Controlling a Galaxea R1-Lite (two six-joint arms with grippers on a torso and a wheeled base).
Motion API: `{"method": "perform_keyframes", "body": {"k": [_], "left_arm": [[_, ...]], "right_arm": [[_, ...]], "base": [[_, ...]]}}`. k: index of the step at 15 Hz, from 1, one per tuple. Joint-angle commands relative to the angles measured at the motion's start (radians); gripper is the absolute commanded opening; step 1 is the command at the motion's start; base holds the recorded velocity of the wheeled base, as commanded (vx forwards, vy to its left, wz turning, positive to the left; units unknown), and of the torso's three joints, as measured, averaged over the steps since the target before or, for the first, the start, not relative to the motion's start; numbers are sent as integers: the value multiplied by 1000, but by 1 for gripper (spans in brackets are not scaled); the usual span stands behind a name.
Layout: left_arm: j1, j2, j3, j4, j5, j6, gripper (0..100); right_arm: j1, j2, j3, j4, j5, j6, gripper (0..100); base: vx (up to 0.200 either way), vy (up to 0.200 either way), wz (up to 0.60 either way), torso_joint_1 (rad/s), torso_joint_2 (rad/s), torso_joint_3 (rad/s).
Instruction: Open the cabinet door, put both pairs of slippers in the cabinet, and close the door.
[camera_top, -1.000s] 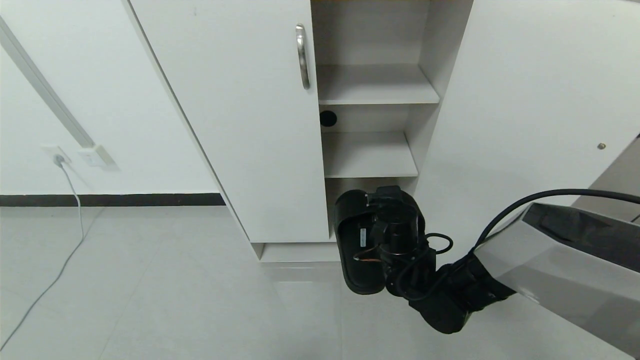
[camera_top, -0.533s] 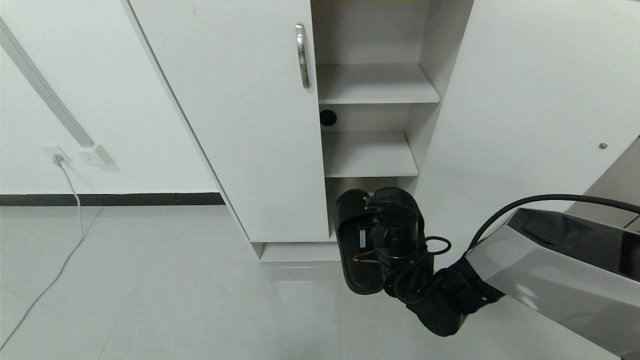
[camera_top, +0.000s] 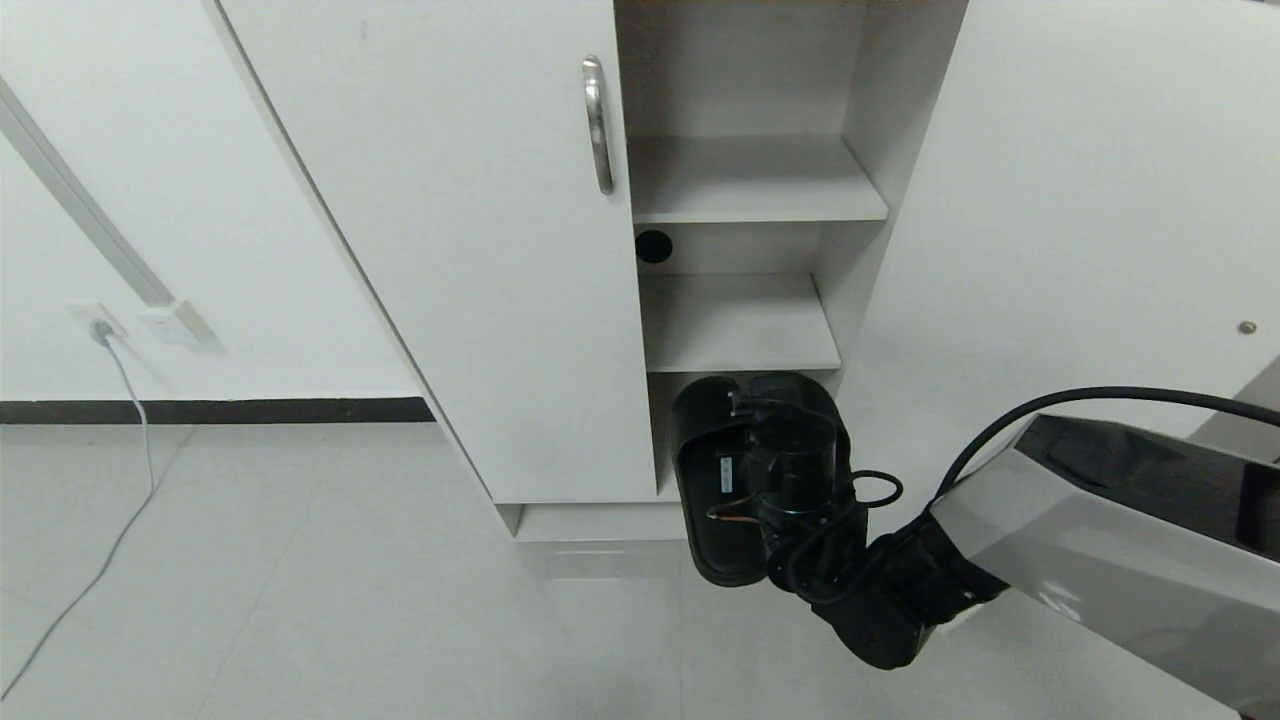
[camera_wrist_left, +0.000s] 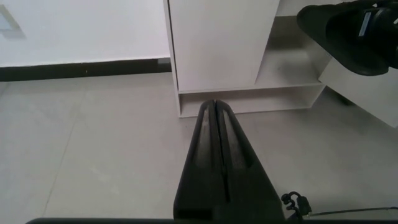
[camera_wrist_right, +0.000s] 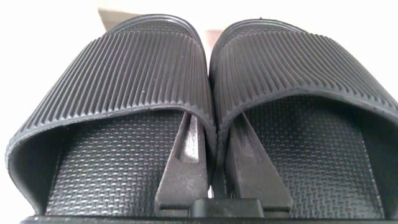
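**Slippers lined up toe-first at the bottom shelf slot, right arm has them**

Going left to right: your left gripper (camera_wrist_left: 214, 109) is parked low over the floor (camera_top: 350, 600), out in front of the cabinet base, fingers pressed together with nothing in them. Next is the shut door (camera_top: 470, 250) with its handle (camera_top: 597, 125), then the open half of the cabinet (camera_top: 870, 90).

The black slippers (camera_top: 720, 480) hang side by side right at the mouth of the bottom compartment (camera_wrist_left: 289, 65), just under the lower shelf (camera_top: 735, 325). Your right gripper (camera_wrist_right: 214, 134) has one finger inside each slipper, pinching the two inner walls together.

Key bit: the pair's long axis points straight into the cabinet, toes leading and heels out over the floor. I'd say you just need a straight push forward from the right arm. Watch the toe straps against that shelf edge. The open door (camera_top: 1050, 200) is off to the right.
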Motion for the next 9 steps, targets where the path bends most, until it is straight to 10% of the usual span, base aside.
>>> {"method": "perform_keyframes", "body": {"k": [1,9], "left_arm": [[0,1,0,0,0,0,0],[0,1,0,0,1,-5,0]], "right_arm": [[1,-3,-2,-1,-9,0,0],[1,-11,-9,-23,-9,-1,0]], "base": [[200,0,0,-2,2,2],[175,0,0,2,0,0]]}}
